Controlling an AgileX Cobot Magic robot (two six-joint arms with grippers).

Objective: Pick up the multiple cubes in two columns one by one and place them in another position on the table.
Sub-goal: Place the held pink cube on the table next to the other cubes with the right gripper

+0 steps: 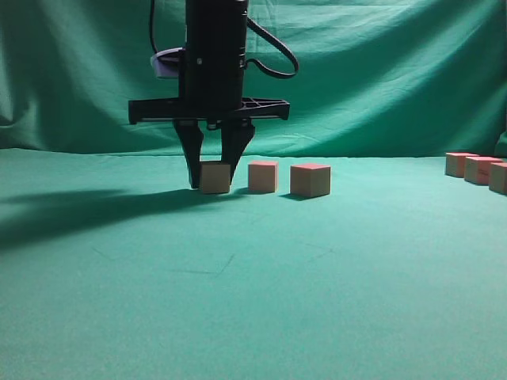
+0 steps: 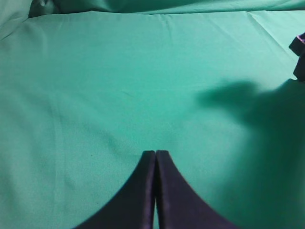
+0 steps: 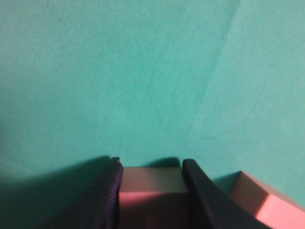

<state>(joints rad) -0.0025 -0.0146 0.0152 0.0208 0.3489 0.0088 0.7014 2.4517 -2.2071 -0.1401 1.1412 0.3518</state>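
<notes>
A: Hard to make out much up top in the ext. view. Arm (image 1: 215, 47) cut off by the frame edge, so no joints visible, just black housing + cable loop. Three cubes at far right (image 1: 478, 169), last one clipped by the edge. Can't count beyond that.

B: Same in the right wrist view. Only the top/back face of the cube between the fingers (image 3: 151, 191) showing, bottom cropped. Neighbour cube (image 3: 259, 202) also cut off at the corner.

A: Right gripper (image 1: 214, 184) though? Partly spread, fingers either side of the leftmost cube of the row of three, pressed against its sides in the wrist shot. Closed onto that cube, looks like. Cube bottom level w/ the other two, so sitting on the bench (image 1: 238, 301), or as near as can be told from that angle.

B: Yep. Left finger tip down at cloth level just left of it, right finger partly hidden behind the cube's top edge. Other two cubes of the row, middle (image 1: 262, 176) and right (image 1: 310, 180), just beside, small gaps, not touching.

A: Left gripper (image 2: 156, 153)?

B: Fingers pressed together, nothing between, hovering over bare green cloth. Not visible in the ext. view afaict. Dark bit at the right edge of the left wrist view (image 2: 299, 57), too cropped to ID. Big soft shadow near it.

A: Backdrop cloth (image 1: 380, 71) darker green than the bench, seam easily readable.
</notes>
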